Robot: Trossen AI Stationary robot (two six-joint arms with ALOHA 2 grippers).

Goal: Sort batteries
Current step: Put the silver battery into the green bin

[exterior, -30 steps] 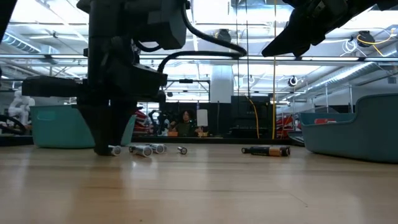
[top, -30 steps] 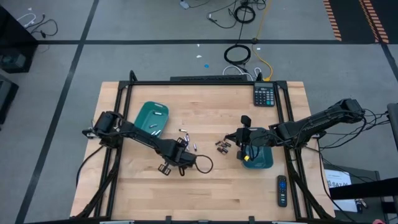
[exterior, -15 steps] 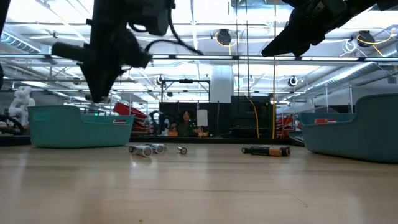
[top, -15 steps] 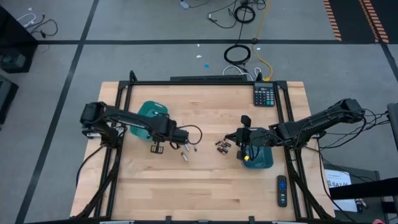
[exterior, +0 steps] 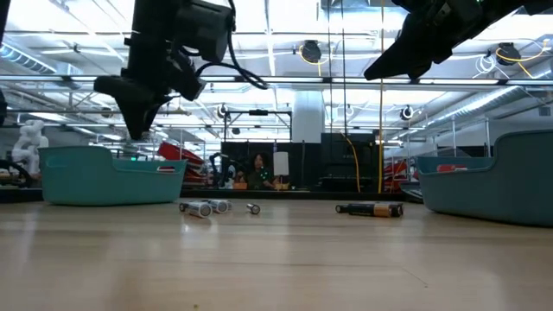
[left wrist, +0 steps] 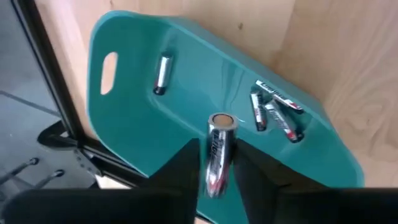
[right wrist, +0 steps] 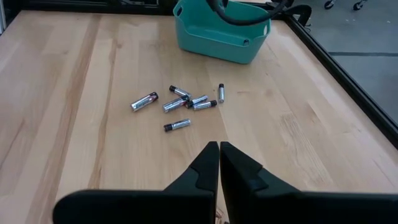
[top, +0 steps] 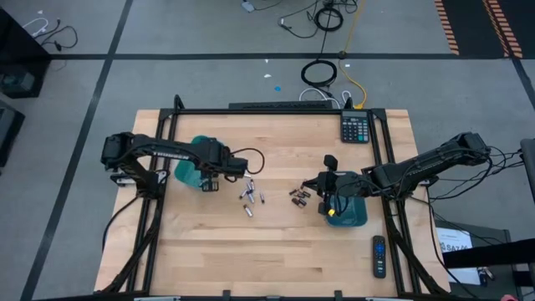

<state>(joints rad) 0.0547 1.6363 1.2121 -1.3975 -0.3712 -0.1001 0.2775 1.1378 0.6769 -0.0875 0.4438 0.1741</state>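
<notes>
My left gripper (top: 206,178) hangs over the left teal tray (top: 194,159), opening to let go of a silvery battery (left wrist: 219,134). That tray (left wrist: 143,106) has several silvery batteries lying on its floor (left wrist: 272,115). More silvery batteries (top: 248,197) lie loose on the wood at mid-table, with dark coppery ones (top: 298,196) to their right. My right gripper (right wrist: 219,152) is shut and empty. It hovers still by the dark batteries, beside the right teal tray (top: 349,211). My left gripper has the silvery battery loose between the two fingers. The battery lies along the fingers, and its capped end (left wrist: 221,121) sticks out past the tips. The fingers point steeply down over the tray, and the battery is clear of it.
A black calculator (top: 355,128) lies at the far right corner and a black remote (top: 379,255) at the near right edge. Black frame rails (top: 167,134) border the table's left, far and right sides. Bare wood lies along the near edge.
My left gripper has risen from the table near its front middle and gone toward the far left, rolling as it went. It now hangs above the left tray. My right arm has kept still.
</notes>
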